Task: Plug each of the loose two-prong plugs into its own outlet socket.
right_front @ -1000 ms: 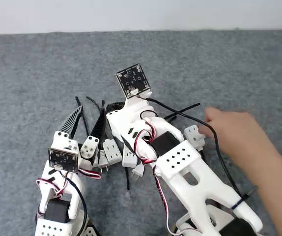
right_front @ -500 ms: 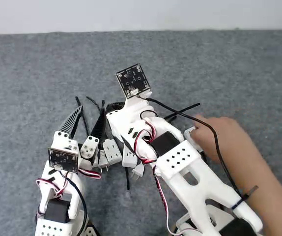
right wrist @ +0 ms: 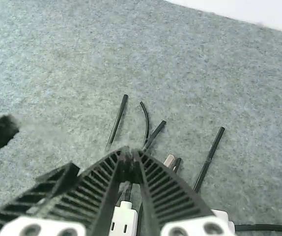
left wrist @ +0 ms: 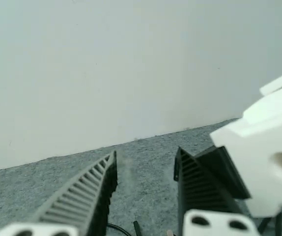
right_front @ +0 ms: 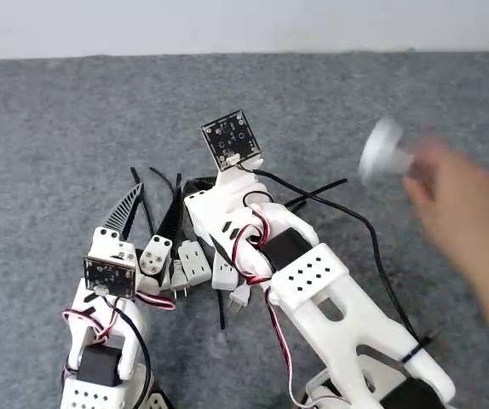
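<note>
Several white plugs and outlet blocks (right_front: 195,262) lie bunched on the grey carpet between my two arms, with short black cords (right_front: 317,192) running off them. My left gripper (right_front: 159,189) stands open just left of the bunch, with nothing between its ribbed fingers (left wrist: 94,196). My right gripper (right wrist: 129,156) is shut, tips together, above a white outlet block whose black cord runs up beneath the fingers. In the high view the right arm's wrist (right_front: 227,213) covers that gripper. At the right, a person's hand (right_front: 457,204) holds a white piece (right_front: 383,152) off the carpet.
Loose black cord ends (right wrist: 117,123) lie on the carpet ahead of the right gripper. A black cable (right_front: 372,247) trails along the right arm. A pale wall (right_front: 244,25) borders the carpet at the back.
The hand came in from the right, took hold of the white piece lying beside the right arm and lifted it up and away to the right. Neither arm has moved.
</note>
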Available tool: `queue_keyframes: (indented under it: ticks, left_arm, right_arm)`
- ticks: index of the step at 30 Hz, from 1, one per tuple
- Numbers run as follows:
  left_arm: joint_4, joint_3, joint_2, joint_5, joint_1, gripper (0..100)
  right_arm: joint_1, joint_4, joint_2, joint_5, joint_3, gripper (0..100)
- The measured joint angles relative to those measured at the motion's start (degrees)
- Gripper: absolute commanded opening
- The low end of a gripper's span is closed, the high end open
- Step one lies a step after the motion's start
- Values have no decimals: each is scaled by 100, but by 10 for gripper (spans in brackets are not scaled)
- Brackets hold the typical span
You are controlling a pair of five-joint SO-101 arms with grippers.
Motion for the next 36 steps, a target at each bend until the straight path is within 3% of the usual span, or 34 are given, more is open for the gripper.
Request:
queue_keyframes:
  ticks: [36]
  left_arm:
    - [-9, 0, 0, 35, 70, 199]
  right_arm:
    - [9, -237, 0, -9, 132, 9]
